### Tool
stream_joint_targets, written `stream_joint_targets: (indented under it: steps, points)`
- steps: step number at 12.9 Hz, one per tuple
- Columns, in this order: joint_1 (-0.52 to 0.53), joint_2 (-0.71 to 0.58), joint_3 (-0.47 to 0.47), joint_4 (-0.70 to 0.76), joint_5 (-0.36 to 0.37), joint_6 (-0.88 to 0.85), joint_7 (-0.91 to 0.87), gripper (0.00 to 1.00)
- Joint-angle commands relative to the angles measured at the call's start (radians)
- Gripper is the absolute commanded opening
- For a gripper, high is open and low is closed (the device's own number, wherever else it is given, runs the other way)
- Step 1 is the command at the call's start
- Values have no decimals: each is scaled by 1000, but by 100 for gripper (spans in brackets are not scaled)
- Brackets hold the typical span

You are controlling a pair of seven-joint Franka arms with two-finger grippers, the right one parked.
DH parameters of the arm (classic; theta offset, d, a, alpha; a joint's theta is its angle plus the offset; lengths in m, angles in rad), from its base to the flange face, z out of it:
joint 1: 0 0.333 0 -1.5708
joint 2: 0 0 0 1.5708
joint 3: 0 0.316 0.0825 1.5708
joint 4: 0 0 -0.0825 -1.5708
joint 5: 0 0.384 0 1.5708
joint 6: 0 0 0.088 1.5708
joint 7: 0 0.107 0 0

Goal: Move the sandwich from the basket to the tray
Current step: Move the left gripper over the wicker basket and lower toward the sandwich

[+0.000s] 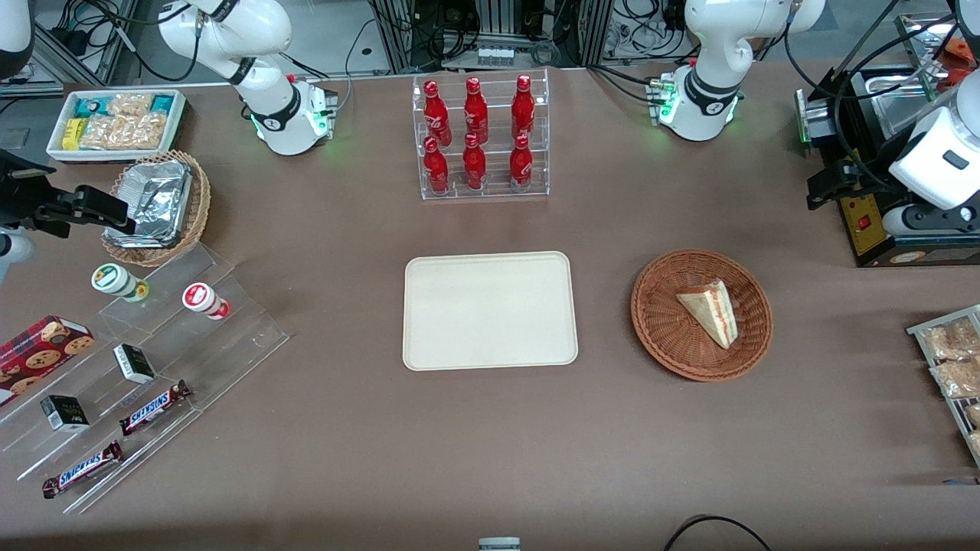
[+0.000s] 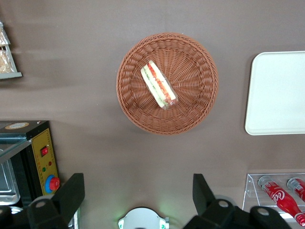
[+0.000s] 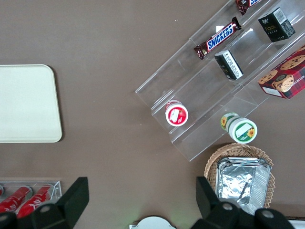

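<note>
The sandwich (image 1: 710, 310), a pale bread wedge with red and green filling, lies in the round reddish-brown wicker basket (image 1: 651, 321). The cream tray (image 1: 490, 310) lies flat beside the basket, toward the parked arm's end, with nothing on it. My left gripper (image 1: 823, 191) hangs high over the table, farther from the front camera than the basket and toward the working arm's end. In the left wrist view the gripper (image 2: 137, 191) is open and empty, well apart from the sandwich (image 2: 158, 84) in the basket (image 2: 128, 95). The tray (image 2: 281, 93) shows there too.
A clear rack of red bottles (image 1: 481, 138) stands farther from the front camera than the tray. A black appliance (image 1: 880, 222) sits near my gripper. A snack rack (image 1: 949, 360) is at the working arm's end. A clear stepped stand (image 1: 153, 360) and a foil-tray basket (image 1: 157, 207) are at the parked arm's end.
</note>
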Motion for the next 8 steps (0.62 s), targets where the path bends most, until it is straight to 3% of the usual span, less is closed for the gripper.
stream_joint_targets:
  steps: [1, 4, 8]
  points:
    - [-3, -13, 3, -36, -6, 27, 13, 100]
    - [-4, -8, 1, -86, -4, 70, 11, 100]
    - [-1, -80, 3, -354, -4, 263, 11, 100]
